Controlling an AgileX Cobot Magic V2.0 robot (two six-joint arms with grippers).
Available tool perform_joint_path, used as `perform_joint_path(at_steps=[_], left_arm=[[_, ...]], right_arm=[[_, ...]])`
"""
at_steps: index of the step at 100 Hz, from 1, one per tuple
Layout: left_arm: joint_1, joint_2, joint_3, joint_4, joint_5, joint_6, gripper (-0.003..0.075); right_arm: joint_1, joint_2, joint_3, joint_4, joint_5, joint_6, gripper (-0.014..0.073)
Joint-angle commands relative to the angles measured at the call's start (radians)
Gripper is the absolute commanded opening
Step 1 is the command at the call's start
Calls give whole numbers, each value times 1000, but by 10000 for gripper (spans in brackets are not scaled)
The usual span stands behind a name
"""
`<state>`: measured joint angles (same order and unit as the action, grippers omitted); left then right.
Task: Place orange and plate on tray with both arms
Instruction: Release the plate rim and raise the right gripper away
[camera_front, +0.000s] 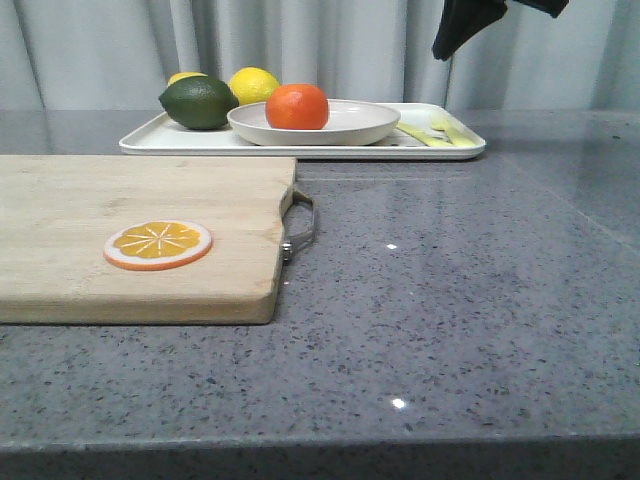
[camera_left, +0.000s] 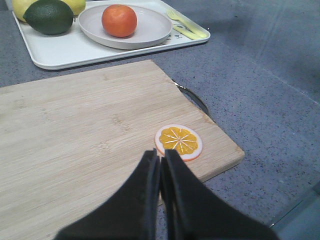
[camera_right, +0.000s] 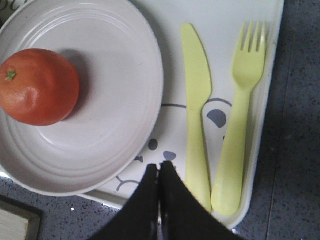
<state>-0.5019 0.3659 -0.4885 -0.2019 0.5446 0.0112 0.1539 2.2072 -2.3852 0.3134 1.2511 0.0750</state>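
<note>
One orange (camera_front: 297, 106) is held in the plate (camera_front: 350, 128) on the tray (camera_front: 150, 136), two lemons (camera_front: 254, 84) and one lime (camera_front: 199, 102) at nine o'clock, both claws (camera_left: 161, 162) (camera_right: 159, 172) pressed closed, empty.

The black left gripper (camera_left: 161, 170) is pinched closed over a big wooden cutting board (camera_left: 75, 145), near a flat orange slice (camera_left: 178, 142). Farther off, a round orange (camera_left: 119, 20) sits on a pale round plate (camera_left: 150, 30) on the white tray (camera_left: 75, 50), beside a dark green lime (camera_left: 49, 16).

I counted one orange (camera_front: 297, 106), one plate (camera_front: 345, 124), one tray (camera_front: 160, 135), two lemons (camera_front: 254, 84), one lime (camera_front: 199, 102), one orange slice (camera_front: 158, 245), one cutting board (camera_front: 80, 230), one knife (camera_right: 197, 100), one fork (camera_right: 240, 115).
</note>
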Motion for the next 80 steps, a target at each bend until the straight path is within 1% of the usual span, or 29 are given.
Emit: perform_joint_path(at_steps=[1,22,33,46,61,80], left_arm=[[2,15,-28,-14,-70,-5,-19],[2,15,-28,-14,-70,-5,-19],[2,15,-28,-14,-70,-5,-19],[2,15,-28,-14,-70,-5,-19],[2,15,-28,-14,-70,-5,-19],[2,15,-28,-14,-70,-5,-19]], right_arm=[[-3,-122,18,-2,87,-26,-52],[-3,-256,197,-31,87,-55,-52],[-3,-336,315,-31,52,-75,-52],[-3,-449,466,-31,-48,-75,-52],[-3,-597,687,-31,-188,-87,-52],[-3,-813,994,-31,-430,-144,-52]])
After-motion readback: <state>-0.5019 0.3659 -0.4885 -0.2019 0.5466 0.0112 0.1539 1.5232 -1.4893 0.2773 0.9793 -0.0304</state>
